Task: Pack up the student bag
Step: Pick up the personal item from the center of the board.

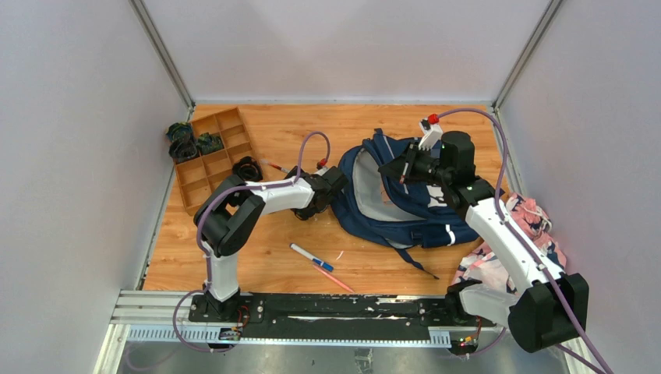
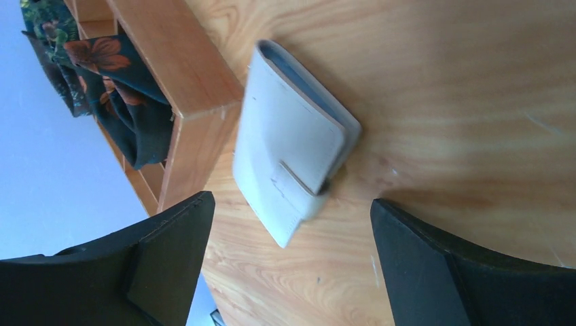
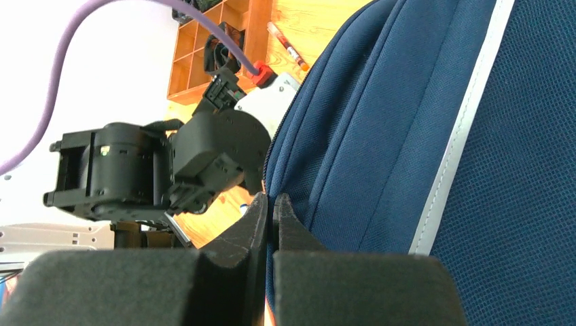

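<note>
The student bag [image 1: 405, 214], navy blue with grey stripes, lies on its side on the wooden table right of centre, its grey-lined mouth facing left. My right gripper [image 3: 272, 198] is shut on the fabric rim of that mouth [image 1: 387, 167], and the blue cloth [image 3: 407, 136] fills the right wrist view. My left gripper [image 2: 292, 204] is open just left of the bag. Its black fingers [image 2: 170, 251] stand wide apart over bare wood, holding nothing. A white wallet-like case [image 2: 292, 149] with a strap tab lies just beyond the fingertips, next to the wooden tray [image 2: 197, 88].
A wooden compartment tray [image 1: 214, 156] at the back left holds dark floral cloth [image 1: 183, 142]. A black object [image 1: 248, 167] and a red pen [image 1: 274, 166] lie beside it. Two pens [image 1: 312, 257] [image 1: 334, 278] lie near the front. A pink-and-navy cloth bundle [image 1: 522, 234] sits at the right.
</note>
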You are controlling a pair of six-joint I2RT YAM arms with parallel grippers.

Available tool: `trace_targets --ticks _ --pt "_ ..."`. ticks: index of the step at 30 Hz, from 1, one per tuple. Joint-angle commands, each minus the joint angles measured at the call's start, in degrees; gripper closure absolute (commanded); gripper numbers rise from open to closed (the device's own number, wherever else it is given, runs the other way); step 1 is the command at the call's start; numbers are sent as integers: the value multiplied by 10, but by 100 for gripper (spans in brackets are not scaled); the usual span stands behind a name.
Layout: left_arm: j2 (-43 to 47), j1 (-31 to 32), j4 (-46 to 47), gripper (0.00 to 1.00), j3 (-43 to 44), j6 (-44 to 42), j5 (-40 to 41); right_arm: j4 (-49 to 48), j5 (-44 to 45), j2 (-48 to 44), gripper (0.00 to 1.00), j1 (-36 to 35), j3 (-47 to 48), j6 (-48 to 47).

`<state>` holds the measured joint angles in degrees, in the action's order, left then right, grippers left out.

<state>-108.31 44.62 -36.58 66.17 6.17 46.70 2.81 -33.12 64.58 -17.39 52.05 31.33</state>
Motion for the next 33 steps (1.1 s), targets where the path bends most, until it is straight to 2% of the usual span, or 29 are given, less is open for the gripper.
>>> trace_targets --ticks 1,5,10,12,16,19,23,26,31,33 --pt "-35 -22 35 9 6 6 35 -31 -18 -36 100 -15 12 -18" --pt "-65 -40 47 13 17 -5 40 -13 -15 -37 100 -15 12 -17" --pt "-77 -44 47 26 21 -1 50 -14 -13 -39 100 -15 12 -16" --pt "-72 -45 43 39 21 5 50 -14 -12 -38 100 -15 13 -16" --pt "-60 -45 32 78 21 24 46 -14 -11 -38 100 -15 12 -14" --pt "-52 -45 17 98 26 37 54 -13 -11 -38 100 -15 11 -13" --pt "-26 -39 -80 100 58 88 76 -8 -12 -41 100 -15 12 -14" --pt "53 -27 -99 100 48 97 60 9 -4 -47 100 -15 20 -24" --pt "226 -27 -82 100 37 91 -137 17 6 -55 100 -15 21 -28" --pt "289 -41 -54 100 27 122 -235 17 8 -55 100 -15 18 -27"
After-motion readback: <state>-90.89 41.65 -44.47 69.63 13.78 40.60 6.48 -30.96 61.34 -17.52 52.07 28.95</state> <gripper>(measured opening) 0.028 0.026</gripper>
